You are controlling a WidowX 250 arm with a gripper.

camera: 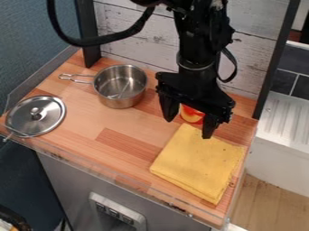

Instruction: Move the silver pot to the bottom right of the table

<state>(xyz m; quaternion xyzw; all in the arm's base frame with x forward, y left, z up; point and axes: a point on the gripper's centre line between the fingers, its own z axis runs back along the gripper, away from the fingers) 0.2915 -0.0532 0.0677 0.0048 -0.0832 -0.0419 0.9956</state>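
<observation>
"Camera view: a closed pincer [189,126] hangs above the right side of the wooden bench [84,124], fingers around an item. What does it hold?"

"A red-and-yellow item [192,116]. The silver pot [120,85] stands upright at far left, awaiting transfer to near right."

"Why is its lid [36,113] parked at near left?"

"Perhaps to bare the rim for a grip; the pot's handle [75,78] points left, away from the pincer, leaving the near rim free as well."

"And the yellow cloth [199,164]?"

"Folded flat at near right, it covers much of the destination, possibly as a landing mat. The pot, ungripped, is the first call; set down across a cloth edge, it could tilt."
</observation>
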